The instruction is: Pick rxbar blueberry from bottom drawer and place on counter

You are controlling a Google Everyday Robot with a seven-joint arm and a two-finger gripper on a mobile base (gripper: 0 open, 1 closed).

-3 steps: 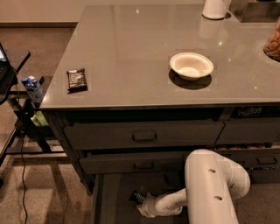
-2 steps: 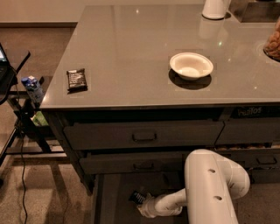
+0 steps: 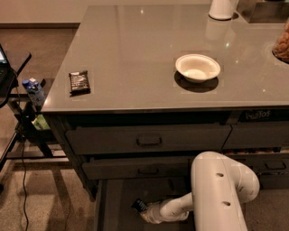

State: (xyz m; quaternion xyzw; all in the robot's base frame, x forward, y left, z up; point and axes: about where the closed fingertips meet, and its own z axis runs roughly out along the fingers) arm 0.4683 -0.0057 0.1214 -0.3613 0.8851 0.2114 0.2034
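Note:
The bottom drawer [image 3: 118,204] is pulled open under the two shallower drawers. My white arm reaches down into it, and my gripper [image 3: 143,208] is low over the drawer floor near its middle. A small dark piece with light marks [image 3: 138,205] shows at the gripper's tip. I cannot tell whether it is the rxbar blueberry. No clearly blue bar shows elsewhere in the drawer. The glossy grey counter [image 3: 135,40] lies above the drawers.
A black-wrapped bar [image 3: 79,82] lies near the counter's left front corner. A white bowl [image 3: 198,67] sits right of centre. A white container [image 3: 221,9] and a jar [image 3: 282,45] stand at the back right. A stand with a blue-capped bottle [image 3: 34,90] is left of the cabinet.

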